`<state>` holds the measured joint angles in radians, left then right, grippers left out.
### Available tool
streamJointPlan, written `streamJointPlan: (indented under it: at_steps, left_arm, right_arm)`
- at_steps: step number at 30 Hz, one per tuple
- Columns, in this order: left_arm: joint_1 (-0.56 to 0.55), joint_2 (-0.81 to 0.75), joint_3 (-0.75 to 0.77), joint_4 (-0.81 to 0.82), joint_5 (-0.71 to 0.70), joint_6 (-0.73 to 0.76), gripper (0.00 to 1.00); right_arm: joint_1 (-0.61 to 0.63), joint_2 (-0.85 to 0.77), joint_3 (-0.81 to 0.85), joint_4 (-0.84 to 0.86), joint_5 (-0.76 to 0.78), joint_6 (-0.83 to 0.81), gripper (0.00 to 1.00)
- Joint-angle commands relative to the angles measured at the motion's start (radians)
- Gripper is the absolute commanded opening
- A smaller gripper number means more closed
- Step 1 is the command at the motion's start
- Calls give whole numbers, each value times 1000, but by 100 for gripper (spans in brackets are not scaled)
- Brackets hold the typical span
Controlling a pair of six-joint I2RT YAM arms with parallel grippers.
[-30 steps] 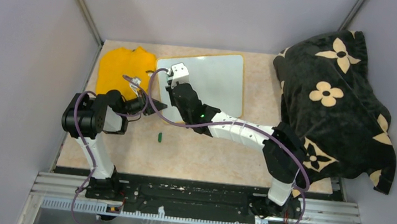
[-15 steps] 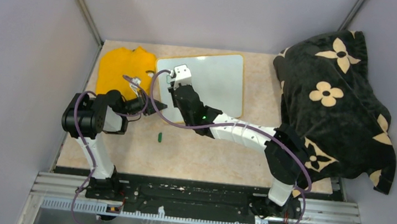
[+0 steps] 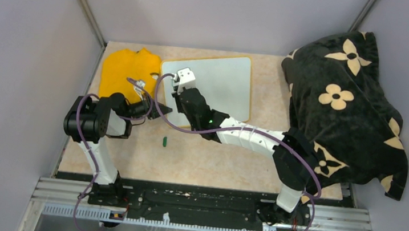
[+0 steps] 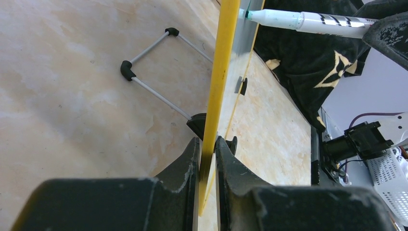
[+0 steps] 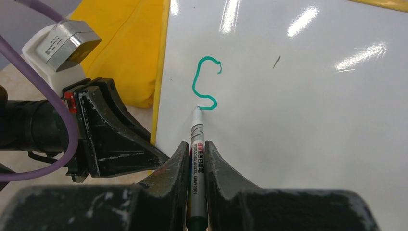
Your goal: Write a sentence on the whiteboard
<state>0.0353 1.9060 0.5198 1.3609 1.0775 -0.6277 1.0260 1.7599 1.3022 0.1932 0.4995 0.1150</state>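
Two things we see at the whiteboard, which sits just right of a cloth: the left gripper pinched tight on its left edge, and the right gripper clamping a marker whose tip touches a green S.

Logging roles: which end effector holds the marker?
The right end effector, marker tip on the whiteboard beside a green S; the left end effector clamps the whiteboard's edge.

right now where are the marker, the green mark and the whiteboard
marker [image 5: 196,134], right wrist view, on its white barrel above the fingers
green mark [image 5: 194,87], right wrist view, on the curve's left side
whiteboard [image 5: 298,120], right wrist view, on its bare white surface
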Motion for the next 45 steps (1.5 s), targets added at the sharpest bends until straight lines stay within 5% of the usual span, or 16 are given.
streamJointPlan:
  at_steps: [1,20,45]
  left_arm:
    - [5,21,8,-8,-19,17,0]
    - [5,22,8,-9,-19,16,0]
    - [5,22,11,-14,-17,16,0]
  right_arm:
    - [3,-19,11,36,-42,4,0]
    - [2,-180,-62,69,4,-7,0]
    - [-56,-86,6,51,-31,-4,0]
